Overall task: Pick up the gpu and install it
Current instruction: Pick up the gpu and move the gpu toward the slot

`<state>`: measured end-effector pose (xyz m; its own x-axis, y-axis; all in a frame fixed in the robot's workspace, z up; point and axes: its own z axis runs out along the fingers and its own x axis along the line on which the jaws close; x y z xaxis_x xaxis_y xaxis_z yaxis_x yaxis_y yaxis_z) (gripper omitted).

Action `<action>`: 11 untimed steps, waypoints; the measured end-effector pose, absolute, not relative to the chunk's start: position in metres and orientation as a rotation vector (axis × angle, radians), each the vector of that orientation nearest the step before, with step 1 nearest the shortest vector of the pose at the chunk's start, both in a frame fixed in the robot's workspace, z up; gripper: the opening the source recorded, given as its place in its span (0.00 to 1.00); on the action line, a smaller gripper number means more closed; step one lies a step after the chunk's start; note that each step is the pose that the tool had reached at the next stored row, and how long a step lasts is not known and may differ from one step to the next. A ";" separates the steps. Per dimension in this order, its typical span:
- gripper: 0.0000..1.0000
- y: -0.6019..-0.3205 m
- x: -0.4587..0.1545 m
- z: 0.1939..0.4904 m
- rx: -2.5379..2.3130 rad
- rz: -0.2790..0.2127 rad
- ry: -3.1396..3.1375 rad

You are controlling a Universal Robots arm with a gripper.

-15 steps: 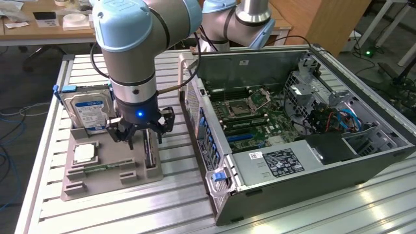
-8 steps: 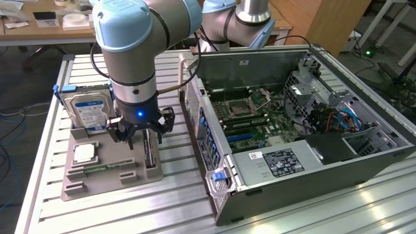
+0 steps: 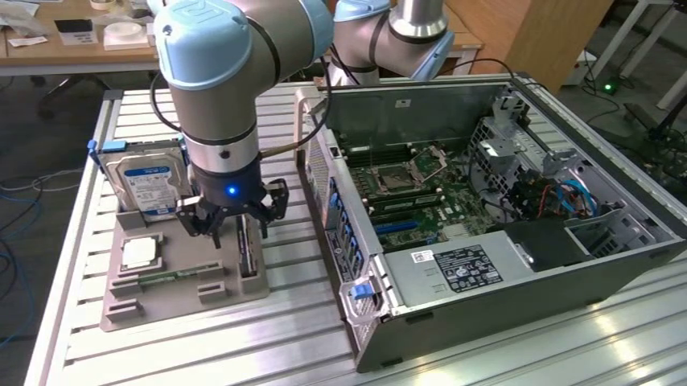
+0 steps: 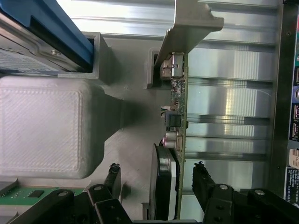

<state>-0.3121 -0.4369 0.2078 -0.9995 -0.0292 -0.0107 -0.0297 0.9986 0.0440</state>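
The gpu [image 3: 249, 256] stands on its long edge in a slot of the grey holder [image 3: 161, 299] on the exterior view's left. In the wrist view I look down along the gpu [image 4: 180, 112]: a green board edge, a silver end bracket [image 4: 189, 28] and a black body [image 4: 163, 182]. My gripper [image 3: 238, 229] hangs just above the card. In the wrist view the gripper [image 4: 158, 175] is open, one black fingertip [image 4: 114, 173] on each side of the card, and neither is touching it.
The open computer case [image 3: 483, 225] lies on the exterior view's right, its motherboard [image 3: 429, 201] exposed. The holder also carries a blue-labelled hard drive [image 3: 150, 181] and a square processor chip [image 3: 140, 253]. All of this rests on a slatted aluminium table [image 3: 279, 338].
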 end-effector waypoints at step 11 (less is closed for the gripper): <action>0.53 -0.437 -0.312 0.208 -0.046 0.069 3.130</action>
